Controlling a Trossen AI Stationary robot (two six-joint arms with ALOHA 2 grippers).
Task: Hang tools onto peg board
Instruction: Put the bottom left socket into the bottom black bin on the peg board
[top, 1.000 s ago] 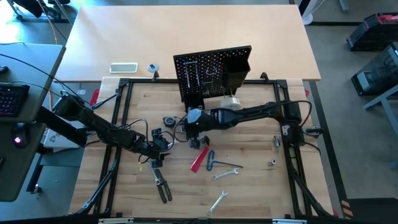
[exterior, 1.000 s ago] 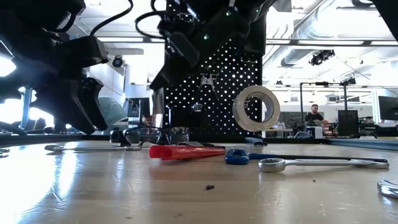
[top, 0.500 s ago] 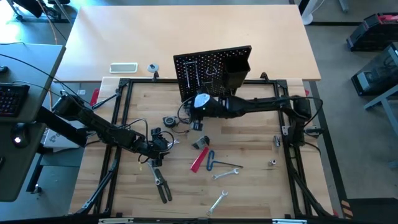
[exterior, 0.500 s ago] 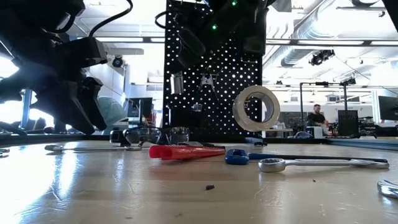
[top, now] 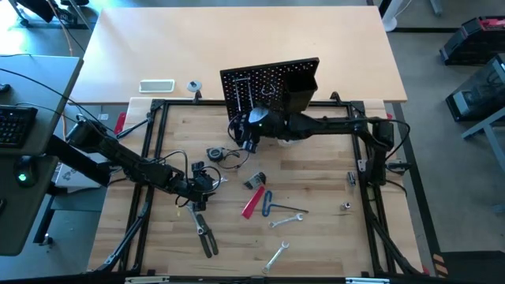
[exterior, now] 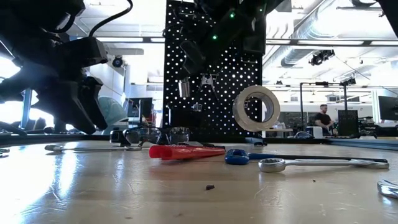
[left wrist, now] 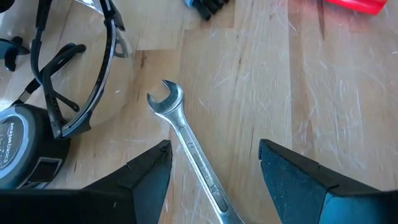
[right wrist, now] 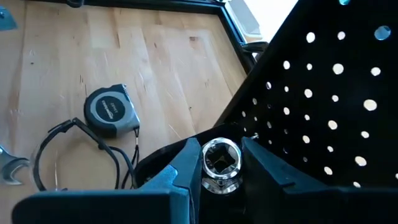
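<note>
Right gripper [right wrist: 221,163] pinching socket [right wrist: 219,163] at peg board [right wrist: 323,106], left gripper [left wrist: 214,171] partly open, empty, fingertips in view

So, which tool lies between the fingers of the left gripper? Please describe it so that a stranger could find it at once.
Start at the black upright peg board and go down to the wooden table, to the open left gripper at its left side. Between its fingers lies a slim silver open-end wrench, untouched. Unlike the black safety glasses and the round tape measure beside it, it is bare metal with a forked head.

Wooden table [top: 331,197], wrenches [top: 287,220], red-handled cutter [top: 252,203], pliers [top: 204,234], tape measure [top: 215,153], safety glasses [left wrist: 74,81]
</note>
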